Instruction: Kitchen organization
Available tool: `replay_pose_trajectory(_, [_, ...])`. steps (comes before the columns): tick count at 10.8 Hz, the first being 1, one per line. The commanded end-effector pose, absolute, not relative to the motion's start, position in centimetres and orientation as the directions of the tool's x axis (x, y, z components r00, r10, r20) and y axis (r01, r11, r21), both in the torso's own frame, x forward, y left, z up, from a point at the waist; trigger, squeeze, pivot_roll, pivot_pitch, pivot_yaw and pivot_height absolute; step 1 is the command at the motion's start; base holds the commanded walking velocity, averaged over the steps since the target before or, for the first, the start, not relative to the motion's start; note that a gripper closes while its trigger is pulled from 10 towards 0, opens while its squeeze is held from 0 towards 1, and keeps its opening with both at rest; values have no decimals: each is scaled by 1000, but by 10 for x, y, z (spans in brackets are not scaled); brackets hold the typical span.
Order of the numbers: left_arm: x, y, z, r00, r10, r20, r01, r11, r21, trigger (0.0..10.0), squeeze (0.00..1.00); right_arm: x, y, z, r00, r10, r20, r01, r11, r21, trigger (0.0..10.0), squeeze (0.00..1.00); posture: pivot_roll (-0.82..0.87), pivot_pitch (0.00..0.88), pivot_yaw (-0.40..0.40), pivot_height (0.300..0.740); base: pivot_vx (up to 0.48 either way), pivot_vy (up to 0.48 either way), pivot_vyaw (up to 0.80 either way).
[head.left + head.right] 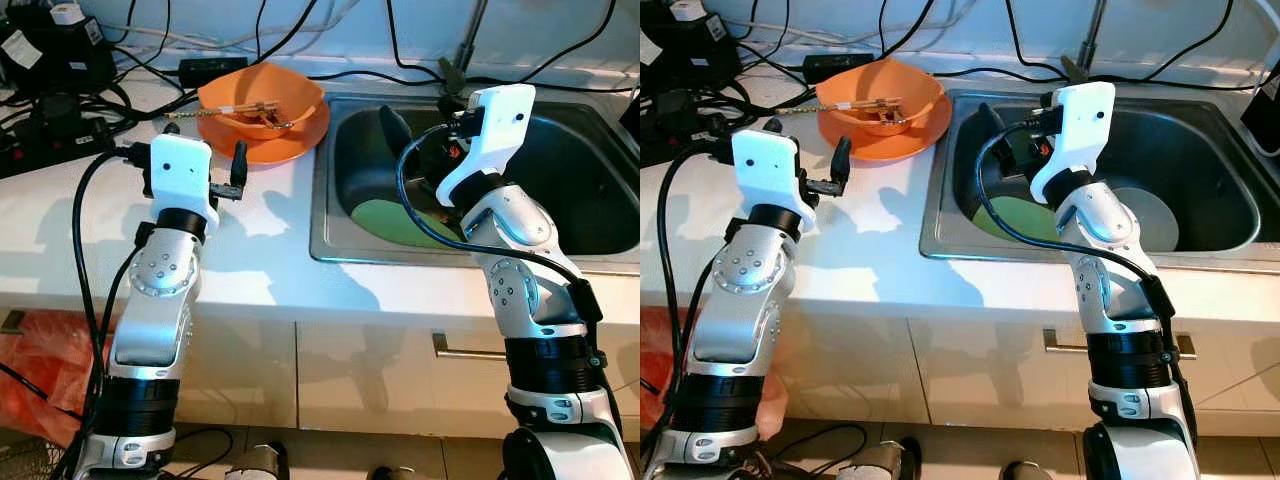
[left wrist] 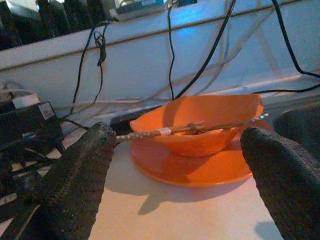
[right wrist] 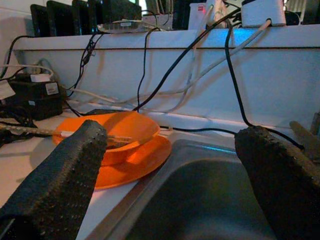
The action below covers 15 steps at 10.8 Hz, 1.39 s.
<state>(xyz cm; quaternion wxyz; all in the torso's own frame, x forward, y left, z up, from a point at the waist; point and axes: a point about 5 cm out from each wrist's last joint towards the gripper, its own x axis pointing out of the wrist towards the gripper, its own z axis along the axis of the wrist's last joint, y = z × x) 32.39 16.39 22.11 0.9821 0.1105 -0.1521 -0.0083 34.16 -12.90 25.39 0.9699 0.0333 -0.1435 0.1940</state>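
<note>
**Dishes not yet sorted**

The sink (image 1: 330,240) at three o'clock holds a green plate (image 1: 385,222). At eleven, the orange plate (image 1: 290,140), bowl (image 1: 262,93) and chopsticks (image 1: 235,110) wait untouched. Left gripper (image 2: 182,165) and right gripper (image 3: 170,165) hover, jaws wide apart, empty. Judging so, most work remains.

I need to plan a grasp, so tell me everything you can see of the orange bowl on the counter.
The orange bowl looks like smooth plastic, wide and shallow with a wavy rim. It stands upright on a matching orange plate on the white counter, just left of the steel sink, near cables by the back wall. A pair of chopsticks lies across its rim, one end jutting out to the left. Some brownish bits lie inside. The left gripper hovers open in front of it, not touching.
</note>
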Motion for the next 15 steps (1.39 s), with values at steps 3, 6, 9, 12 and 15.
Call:
replay_pose_trajectory(3, [332, 164, 214, 975, -62, 213, 16, 978, 209, 10000, 0, 341, -129, 251, 890, 372, 263, -385, 923, -3, 10000, 0, 58, 134, 8, 740, 0, 0, 0])
replay_pose_trajectory(6, [344, 159, 199, 988, -115, 107, 94, 978, 186, 10000, 0, 336, -129, 244, 898, 375, 231, -386, 922, 4, 10000, 0, 45, 157, 25, 740, 0, 0, 0])
replay_pose_trajectory(9, [356, 152, 204, 983, -148, 106, 132, 981, 144, 10000, 0, 317, -116, 222, 848, 522, 92, -526, 850, 30, 10000, 0, 12, 192, 41, 740, 0, 0, 0])
replay_pose_trajectory(12, [369, 157, 213, 986, -117, 121, 104, 989, 109, 10000, 0, 295, -110, 215, 773, 634, 25, -635, 773, 12, 10000, 0, -26, 214, 42, 740, 0, 0, 0])
replay_pose_trajectory(15, [379, 170, 209, 995, -68, 76, 65, 997, 41, 10000, 0, 282, -108, 212, 723, 689, -37, -690, 723, -22, 10000, 0, -43, 216, 46, 740, 0, 0, 0])
